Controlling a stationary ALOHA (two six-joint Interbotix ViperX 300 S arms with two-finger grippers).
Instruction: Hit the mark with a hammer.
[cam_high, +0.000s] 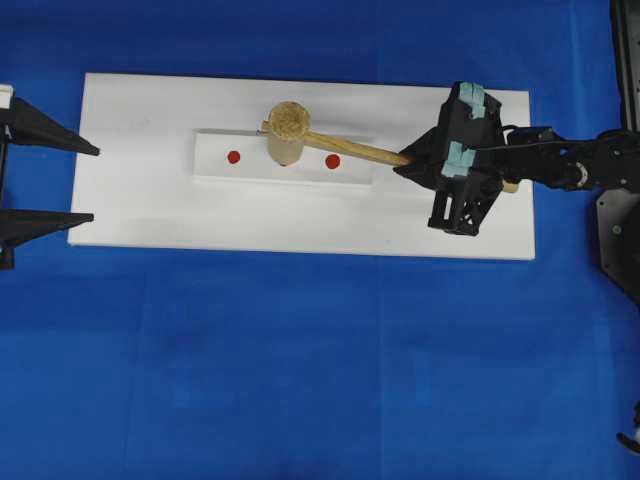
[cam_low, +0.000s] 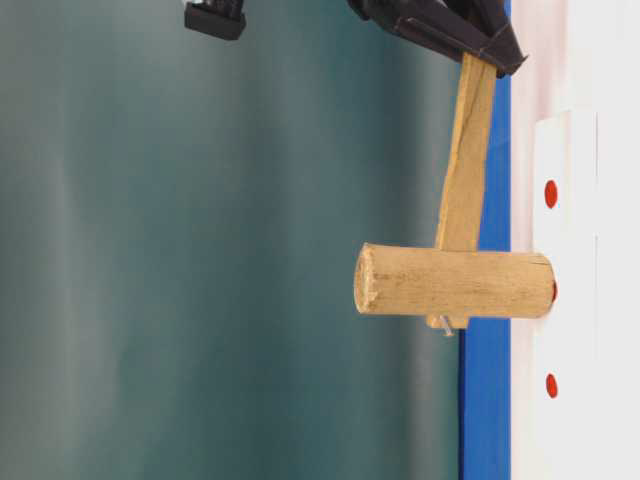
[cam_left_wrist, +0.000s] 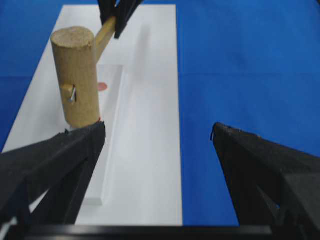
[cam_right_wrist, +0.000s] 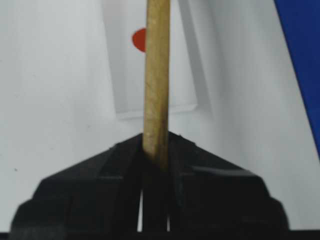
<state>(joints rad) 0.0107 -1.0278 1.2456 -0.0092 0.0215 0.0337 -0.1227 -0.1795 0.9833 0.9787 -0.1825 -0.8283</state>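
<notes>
Hammer (cam_high: 288, 130) head stands on end on the raised white strip (cam_high: 222, 168), its lower face pressed down over the middle of the strip, so the mark (cam_low: 554, 291) shows only as a thin red sliver at the edge of that face in the table-level view. From overhead the mark is fully covered by the head. Left of the head on the strip lies one smaller red dot (cam_high: 233, 157); right of it lies another (cam_high: 332, 161), partly behind the handle in the right wrist view. The head is a thick, pale wooden cylinder with a rough grainy end, and a long straight handle leaves it toward the right.

Left gripper (cam_high: 90, 182) sits well left of the strip, its tips over the white board's left edge, fingers spread wide and empty. Right gripper (cam_high: 405, 162) reaches in from the right, tilted downward, fingers pinching the handle about midway along.
</notes>
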